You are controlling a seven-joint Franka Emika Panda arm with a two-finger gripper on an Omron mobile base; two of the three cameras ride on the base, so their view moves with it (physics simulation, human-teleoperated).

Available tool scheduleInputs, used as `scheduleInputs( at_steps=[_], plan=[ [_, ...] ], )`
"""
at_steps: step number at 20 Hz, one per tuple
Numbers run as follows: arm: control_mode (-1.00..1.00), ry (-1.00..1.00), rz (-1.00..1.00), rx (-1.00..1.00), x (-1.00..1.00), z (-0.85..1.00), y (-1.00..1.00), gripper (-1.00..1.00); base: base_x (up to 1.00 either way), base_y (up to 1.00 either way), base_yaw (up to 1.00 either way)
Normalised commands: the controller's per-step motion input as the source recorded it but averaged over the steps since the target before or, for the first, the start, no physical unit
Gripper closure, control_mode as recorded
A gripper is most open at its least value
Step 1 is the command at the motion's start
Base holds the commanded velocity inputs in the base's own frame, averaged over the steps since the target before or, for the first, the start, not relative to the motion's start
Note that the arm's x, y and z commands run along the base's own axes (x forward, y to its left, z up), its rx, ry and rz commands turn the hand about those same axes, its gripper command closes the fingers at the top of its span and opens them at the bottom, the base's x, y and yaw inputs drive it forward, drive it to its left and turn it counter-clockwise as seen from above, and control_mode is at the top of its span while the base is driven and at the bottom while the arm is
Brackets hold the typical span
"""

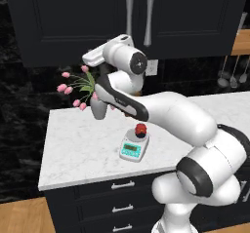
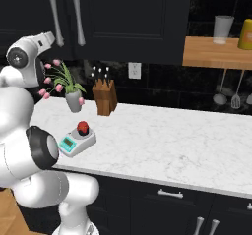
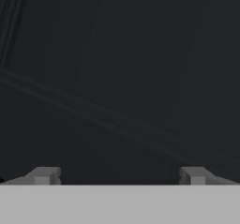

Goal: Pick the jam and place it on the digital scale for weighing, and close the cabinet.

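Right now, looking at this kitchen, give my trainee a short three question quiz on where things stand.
1. True or false: the jam sits on the digital scale.
2. The cabinet doors look: A) shut B) wide open
3. Fill in: in the hand view, the gripper fingers are spread and hold ____.

Key: 1 true; 2 A; 3 nothing

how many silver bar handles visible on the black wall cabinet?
2: the long vertical silver bar handles hang side by side where the black wall cabinet doors meet. More doors may lie outside the frame.
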Motion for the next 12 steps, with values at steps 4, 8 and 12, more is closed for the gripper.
scheduleInputs(
  at_steps=[4, 8, 12],
  plan=[
    [-1.00, -0.09, 0.00, 0.01, 0.90, -0.18, 0.00, -1.00, 0.00, 0.00, 0.00],
    [-1.00, -0.12, 0.00, 0.03, 0.95, -0.35, 0.00, -1.00, 0.00, 0.00, 0.00],
    [-1.00, -0.09, 0.00, 0.02, 0.69, -0.29, 0.00, -1.00, 0.00, 0.00, 0.00]
  ],
)
